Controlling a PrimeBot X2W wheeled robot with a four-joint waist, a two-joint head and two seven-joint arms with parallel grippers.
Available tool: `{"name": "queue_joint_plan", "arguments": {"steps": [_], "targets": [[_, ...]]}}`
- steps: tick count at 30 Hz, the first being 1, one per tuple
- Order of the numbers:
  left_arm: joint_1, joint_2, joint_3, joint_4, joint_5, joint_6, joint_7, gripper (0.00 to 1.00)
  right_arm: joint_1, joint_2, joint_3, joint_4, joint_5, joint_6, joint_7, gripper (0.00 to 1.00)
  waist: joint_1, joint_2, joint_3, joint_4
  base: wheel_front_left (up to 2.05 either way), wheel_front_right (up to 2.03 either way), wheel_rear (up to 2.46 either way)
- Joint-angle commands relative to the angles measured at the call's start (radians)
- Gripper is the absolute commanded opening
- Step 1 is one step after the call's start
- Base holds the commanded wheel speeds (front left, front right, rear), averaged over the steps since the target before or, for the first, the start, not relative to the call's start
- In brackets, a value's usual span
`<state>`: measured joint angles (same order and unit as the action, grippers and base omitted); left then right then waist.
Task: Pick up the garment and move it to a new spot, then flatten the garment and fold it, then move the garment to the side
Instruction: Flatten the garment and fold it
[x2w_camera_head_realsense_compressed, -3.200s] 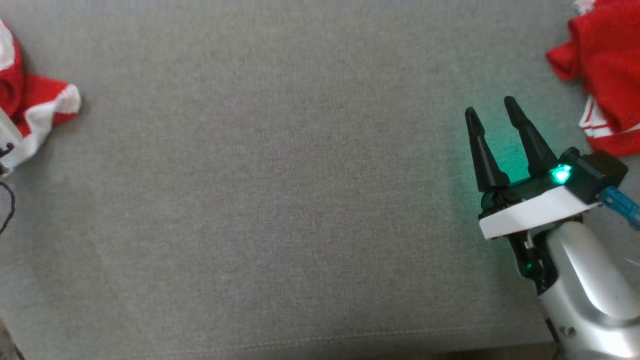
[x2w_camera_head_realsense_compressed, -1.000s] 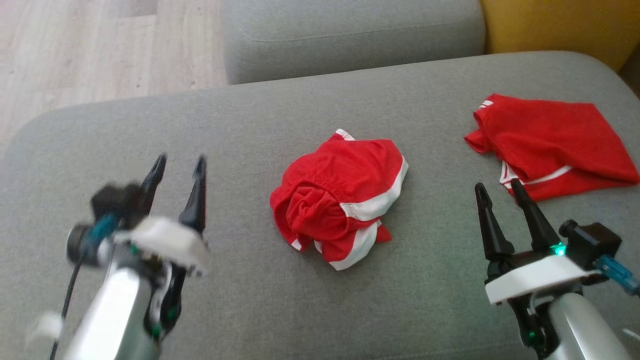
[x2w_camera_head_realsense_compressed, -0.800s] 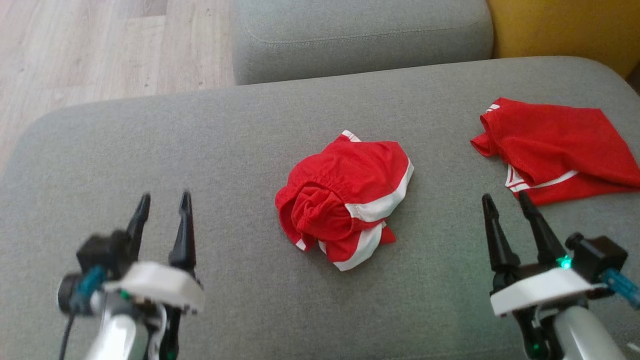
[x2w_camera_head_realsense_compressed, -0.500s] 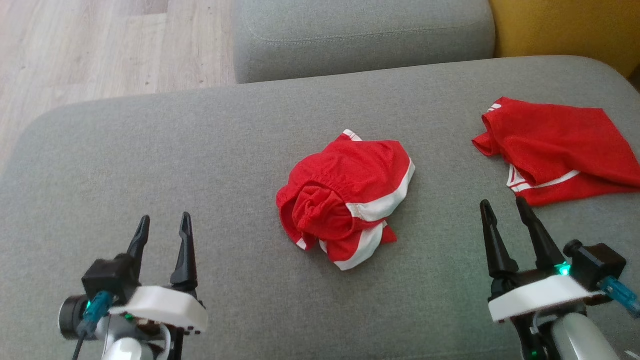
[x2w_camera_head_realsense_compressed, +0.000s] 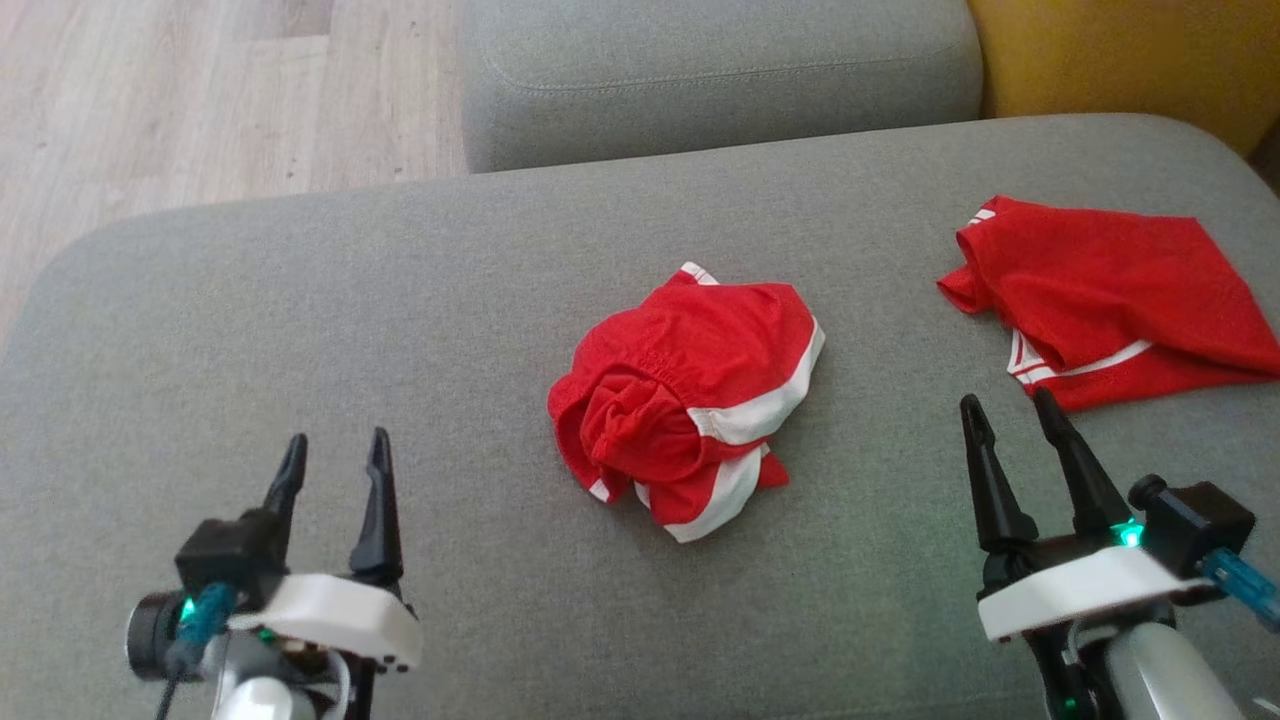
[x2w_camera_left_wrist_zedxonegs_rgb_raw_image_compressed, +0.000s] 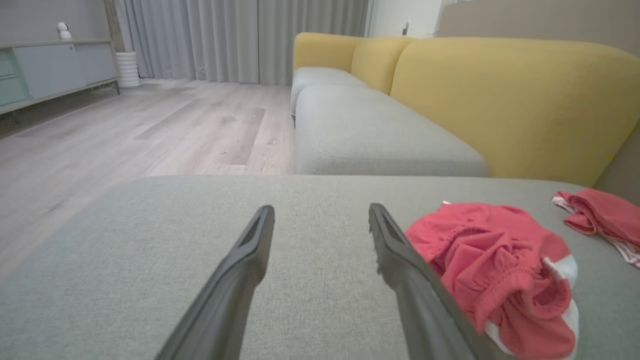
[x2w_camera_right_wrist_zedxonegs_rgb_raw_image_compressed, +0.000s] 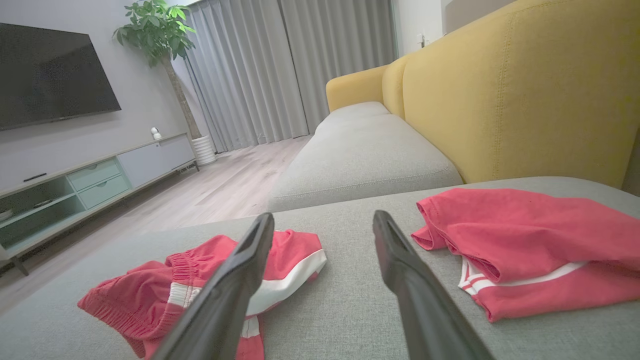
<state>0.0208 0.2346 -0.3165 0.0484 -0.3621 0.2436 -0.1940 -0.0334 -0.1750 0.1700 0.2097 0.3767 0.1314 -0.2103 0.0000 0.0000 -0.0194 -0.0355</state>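
A crumpled red garment (x2w_camera_head_realsense_compressed: 690, 400) with white stripes lies bunched in the middle of the grey sofa cushion (x2w_camera_head_realsense_compressed: 300, 300). My left gripper (x2w_camera_head_realsense_compressed: 337, 440) hovers open at the lower left, well to the left of the garment, with nothing between its fingers. In the left wrist view the garment (x2w_camera_left_wrist_zedxonegs_rgb_raw_image_compressed: 500, 260) sits just right of the open left gripper (x2w_camera_left_wrist_zedxonegs_rgb_raw_image_compressed: 321, 210). My right gripper (x2w_camera_head_realsense_compressed: 1005, 400) stands open at the lower right, apart from the garment. The right wrist view has the garment (x2w_camera_right_wrist_zedxonegs_rgb_raw_image_compressed: 130, 295) partly behind the left finger of the open right gripper (x2w_camera_right_wrist_zedxonegs_rgb_raw_image_compressed: 323, 216).
A second red garment (x2w_camera_head_realsense_compressed: 1100, 290) with thin white stripes lies flatter at the cushion's right, just beyond my right gripper. Behind are another grey seat cushion (x2w_camera_head_realsense_compressed: 700, 70), a yellow backrest (x2w_camera_head_realsense_compressed: 1130, 50) and wooden floor (x2w_camera_head_realsense_compressed: 200, 100) at the far left.
The head camera has swung up since the oldest frame, bringing both garments into view. Over the last second my left gripper drew back toward the near edge. The right gripper barely moved.
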Motion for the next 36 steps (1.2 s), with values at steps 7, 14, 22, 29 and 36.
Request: {"name": "queue_joint_plan", "arguments": {"steps": [7,14,22,29,36], "targets": [[-0.091,-0.030,-0.063,-0.036,-0.007,-0.042,0.100,1.00,-0.049,-0.026,-0.007,-0.049,-0.027,-0.001,-0.003,1.00,0.0000,0.0000,0.010,-0.007,0.00,0.00,0.00],[-0.202,-0.123,-0.182,-0.028,-0.111,-0.149,0.292,1.00,-0.075,-0.027,-0.008,-0.076,-0.035,-0.001,0.006,1.00,0.0000,0.0000,0.040,-0.045,0.00,0.00,0.00],[-0.341,-0.172,-0.228,0.089,-0.267,-0.167,0.522,1.00,-0.107,-0.024,-0.003,-0.074,-0.022,-0.001,-0.005,1.00,0.0000,0.0000,0.110,-0.125,0.00,0.00,0.00],[-0.454,-0.180,-0.222,0.255,-0.303,-0.138,0.552,1.00,-0.132,-0.023,0.004,-0.057,-0.013,-0.001,-0.018,1.00,0.0000,0.0000,0.146,-0.171,0.00,0.00,0.00],[-0.520,-0.184,-0.244,0.341,-0.349,-0.153,0.501,0.00,-0.134,-0.018,0.004,-0.035,-0.012,-0.001,-0.029,1.00,0.0000,0.0000,0.140,-0.178,0.00,0.00,0.00]]}}
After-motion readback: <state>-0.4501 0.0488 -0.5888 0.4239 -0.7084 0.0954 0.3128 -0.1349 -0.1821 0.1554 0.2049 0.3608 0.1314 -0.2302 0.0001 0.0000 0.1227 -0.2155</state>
